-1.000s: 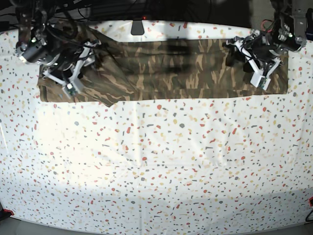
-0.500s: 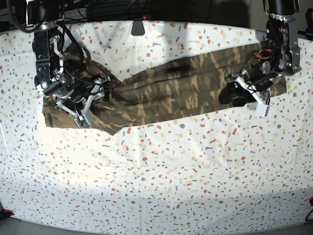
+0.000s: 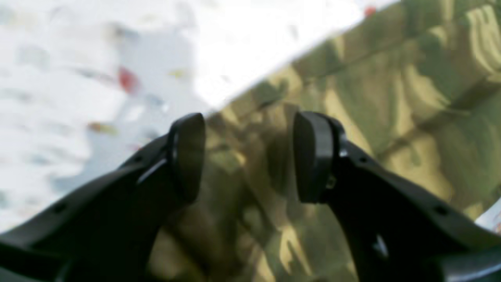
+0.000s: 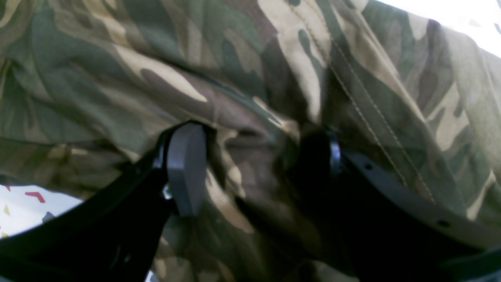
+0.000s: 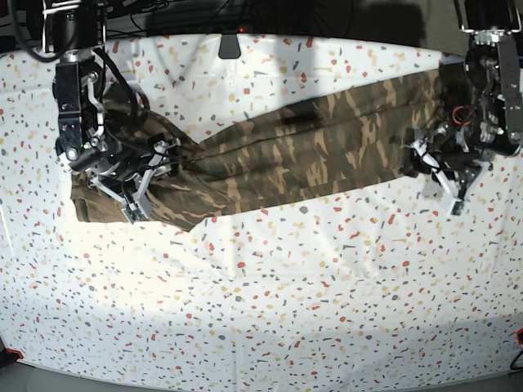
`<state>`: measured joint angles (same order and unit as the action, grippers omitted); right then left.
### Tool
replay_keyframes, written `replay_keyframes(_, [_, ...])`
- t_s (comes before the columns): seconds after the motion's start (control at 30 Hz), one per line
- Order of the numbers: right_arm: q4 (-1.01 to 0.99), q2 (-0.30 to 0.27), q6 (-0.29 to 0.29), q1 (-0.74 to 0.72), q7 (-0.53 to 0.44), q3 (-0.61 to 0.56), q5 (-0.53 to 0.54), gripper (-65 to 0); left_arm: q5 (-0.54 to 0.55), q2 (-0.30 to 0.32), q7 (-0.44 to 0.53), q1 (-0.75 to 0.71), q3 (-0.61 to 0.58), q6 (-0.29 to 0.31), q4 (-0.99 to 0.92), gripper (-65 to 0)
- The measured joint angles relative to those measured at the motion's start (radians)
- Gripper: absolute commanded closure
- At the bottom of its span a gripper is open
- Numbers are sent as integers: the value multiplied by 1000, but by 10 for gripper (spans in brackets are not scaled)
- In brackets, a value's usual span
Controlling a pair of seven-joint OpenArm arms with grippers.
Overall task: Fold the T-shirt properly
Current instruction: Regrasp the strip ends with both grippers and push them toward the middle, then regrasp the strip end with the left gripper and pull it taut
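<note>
The camouflage T-shirt (image 5: pixel 302 147) lies as a long slanted band across the back of the table, creased and pulled toward its lower left end. My right gripper (image 5: pixel 151 173) is on that left end. In the right wrist view its jaws (image 4: pixel 250 160) stand apart and press into bunched T-shirt (image 4: pixel 117 58); cloth fills the gap and shades one finger. My left gripper (image 5: pixel 439 171) is at the shirt's right end. The left wrist view shows it open (image 3: pixel 248 152), with blurred T-shirt (image 3: pixel 391 98) between and behind the pads, right at the cloth's edge.
A white speckled tablecloth (image 5: pixel 286 286) covers the whole table and shows beside the shirt in both wrist views. A dark mount (image 5: pixel 230 45) and cables sit at the back edge. Both arms reach in from the back corners.
Both grippers moved toward the front of the table. The shirt went from a flat horizontal band to a slanted, stretched one, with creases now drawn toward the right gripper.
</note>
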<state>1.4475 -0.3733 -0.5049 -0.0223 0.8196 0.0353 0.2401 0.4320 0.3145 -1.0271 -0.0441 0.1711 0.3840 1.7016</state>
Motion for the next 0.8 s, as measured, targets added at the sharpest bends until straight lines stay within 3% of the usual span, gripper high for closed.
replay_keyframes(0.1, [0,2,0,0,-3,0,0,-369,10,11,-2,-19,0,4,145,-349])
replay_keyframes(0.23, [1,2,1,-1,6,1,-1,-369,-6,7,-48,-204,-1,2,232,-349])
replay_keyframes(0.4, [1,3,2,-2,8,1,1,-369,5,7,30,-378,-1,4,272,-291])
replay_keyframes(0.5, [1,2,2,-2,8,1,0,-369,-52,7,48,-455,-1,7,268,-279])
replay_keyframes(0.63, [0,3,2,-2,8,1,0,-369,-96,2,123,-455,-1,1,235,-279])
replay_keyframes(0.8, [0,3,2,-2,7,1,0,-369,-83,1,196,-384,4,16,57,-279])
